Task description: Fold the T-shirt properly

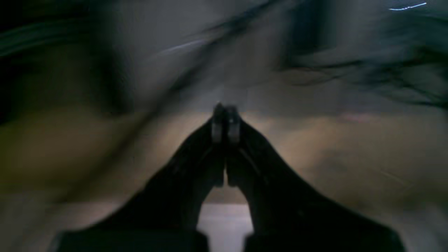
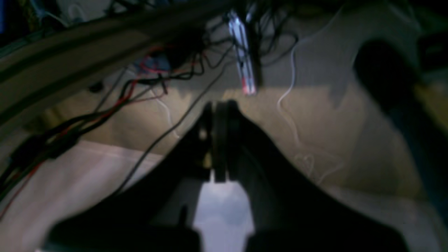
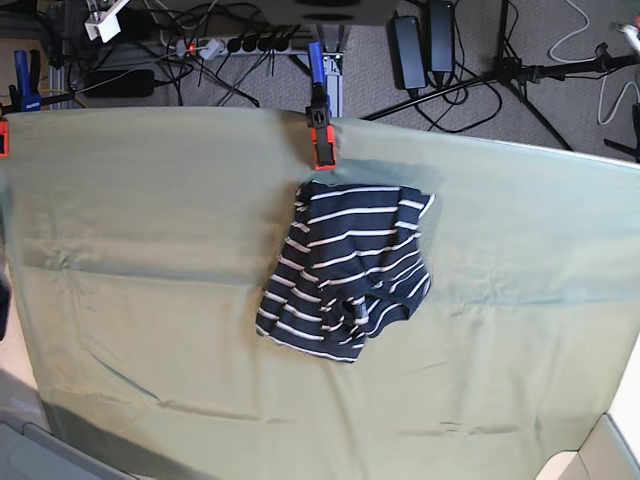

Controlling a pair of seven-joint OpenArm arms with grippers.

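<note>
Just one T-shirt (image 3: 345, 270), two pincers.

Soft, matt knit T-shirt (image 3: 345, 270), dark with thin white stripes, lies rumpled on a matt pale green cloth (image 3: 150, 300), lightly creased, covering the bench. An orange plastic clamp (image 3: 322, 145) looks smooth and slightly glossy.

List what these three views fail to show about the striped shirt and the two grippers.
- T-shirt: base view, bunched; sleeves, collar and fold state hidden in its own folds.
- Left gripper: left wrist view, motion blur smears the background; no shirt visible.
- Right gripper: right wrist view, dark and blurred.
- Both arms: mostly outside the base view.
</note>
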